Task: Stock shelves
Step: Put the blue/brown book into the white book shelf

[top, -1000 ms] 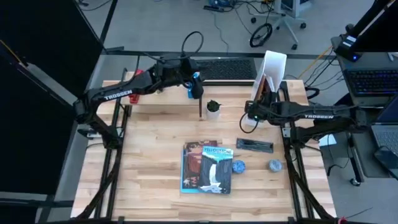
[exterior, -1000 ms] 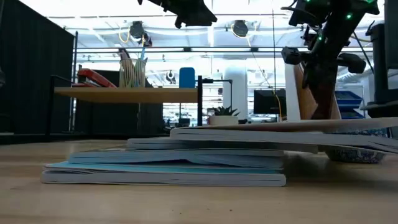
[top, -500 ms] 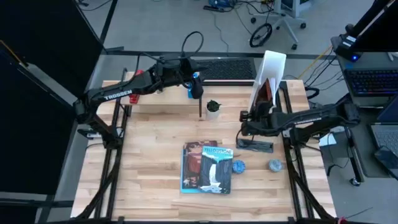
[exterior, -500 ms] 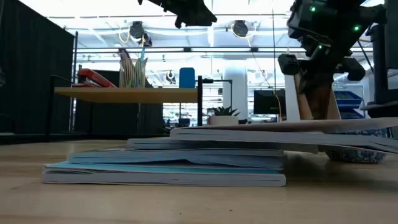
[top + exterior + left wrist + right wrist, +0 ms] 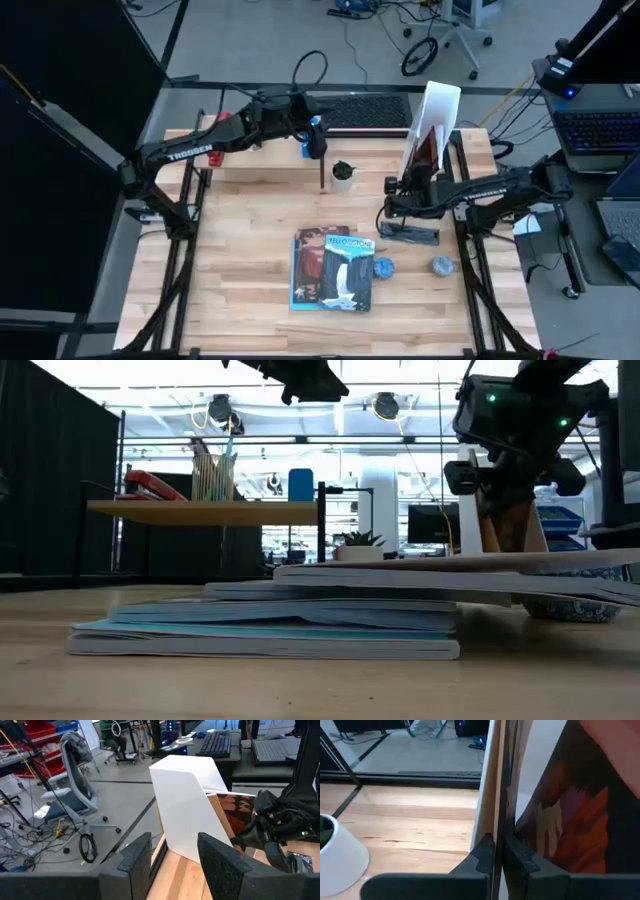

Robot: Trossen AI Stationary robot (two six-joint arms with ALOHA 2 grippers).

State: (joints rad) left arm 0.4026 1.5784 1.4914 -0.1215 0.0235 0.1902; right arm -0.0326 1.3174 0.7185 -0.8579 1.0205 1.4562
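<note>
Right claw [image 5: 393,201], pressed together: tall white box-shaped file holder [image 5: 432,118] just beyond it, far right of tabletop [image 5: 250,230]; left arm farther.

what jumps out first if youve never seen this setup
The tall white file holder at the table's far right edge, a reddish-brown book standing inside it. The right tool hovers just in front of it, and a stack of books lies mid-table.

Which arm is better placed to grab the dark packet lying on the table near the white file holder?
Probably the right: the right gripper hangs just beside the dark packet and the white file holder. The left gripper is over the shelf, farther off.
</note>
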